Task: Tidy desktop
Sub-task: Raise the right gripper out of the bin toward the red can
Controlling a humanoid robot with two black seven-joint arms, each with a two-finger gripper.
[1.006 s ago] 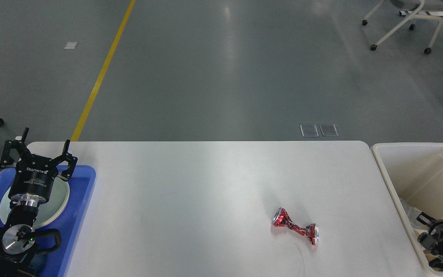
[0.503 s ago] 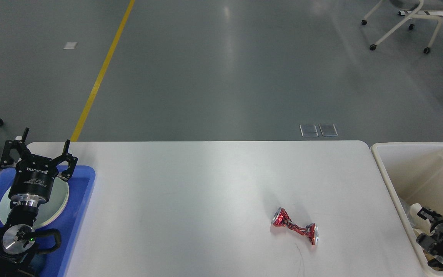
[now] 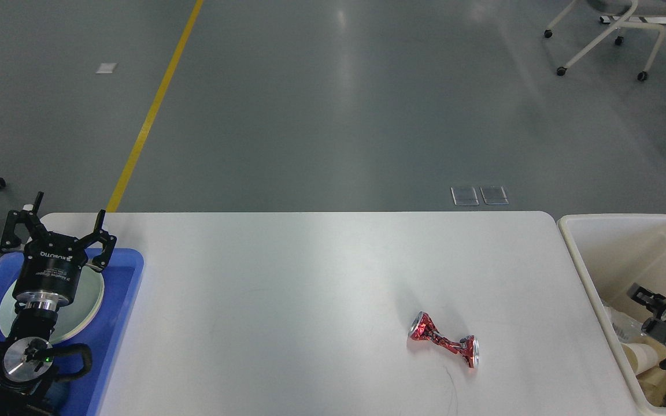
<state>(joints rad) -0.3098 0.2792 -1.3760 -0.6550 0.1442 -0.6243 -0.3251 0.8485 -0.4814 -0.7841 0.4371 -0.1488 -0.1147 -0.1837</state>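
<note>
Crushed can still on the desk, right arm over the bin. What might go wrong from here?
1. The crushed red can is pinched thin at its middle with flared ends, so a grasp may slip or roll it.
2. The right gripper is above the cream bin; swinging out low could clip its wall.

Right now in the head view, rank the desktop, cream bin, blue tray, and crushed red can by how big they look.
1. Desktop
2. Cream bin and blue tray: both cut off by the frame, too close to rank
3. Crushed red can
</note>
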